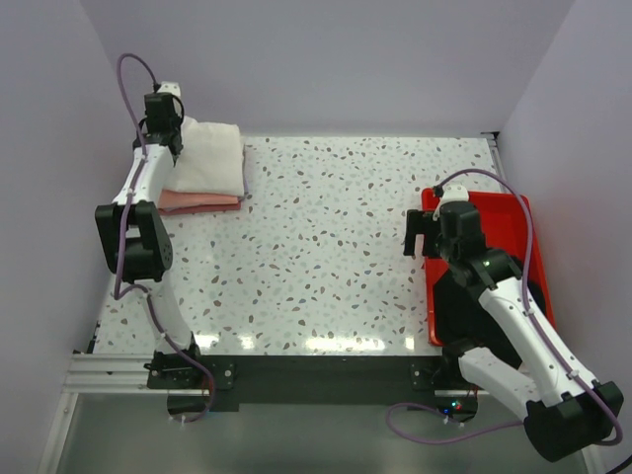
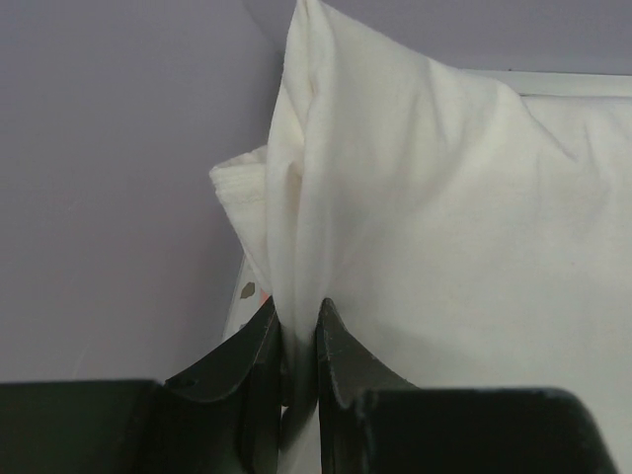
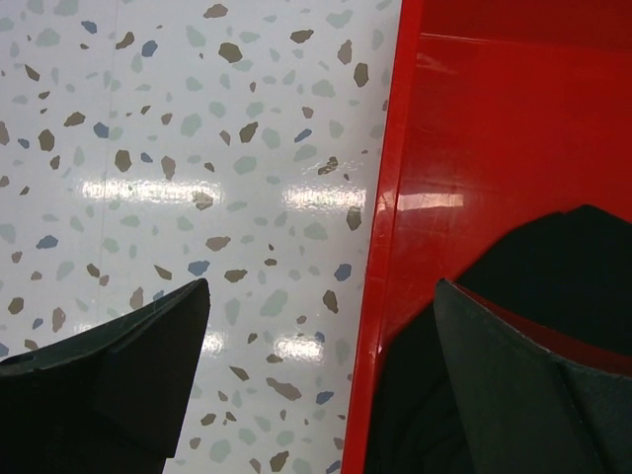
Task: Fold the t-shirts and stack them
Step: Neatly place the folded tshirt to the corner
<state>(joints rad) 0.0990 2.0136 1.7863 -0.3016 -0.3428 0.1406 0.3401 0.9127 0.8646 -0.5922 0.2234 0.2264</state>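
1. The red tray (image 1: 515, 212), right side, holds a black shape (image 1: 472, 306), unclear what.
2. The left gripper (image 2: 296, 331) pinches the cream-white t-shirt (image 1: 215, 158), stacked on the salmon-pink t-shirt (image 1: 197, 202), far-left corner.
3. The right gripper (image 3: 321, 291), jaws spread, hovers over the tray's left rim.

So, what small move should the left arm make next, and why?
Probably open the left gripper and let go: its jaws pinch a fold of the cream-white t-shirt, which already lies folded on top of the salmon-pink t-shirt.
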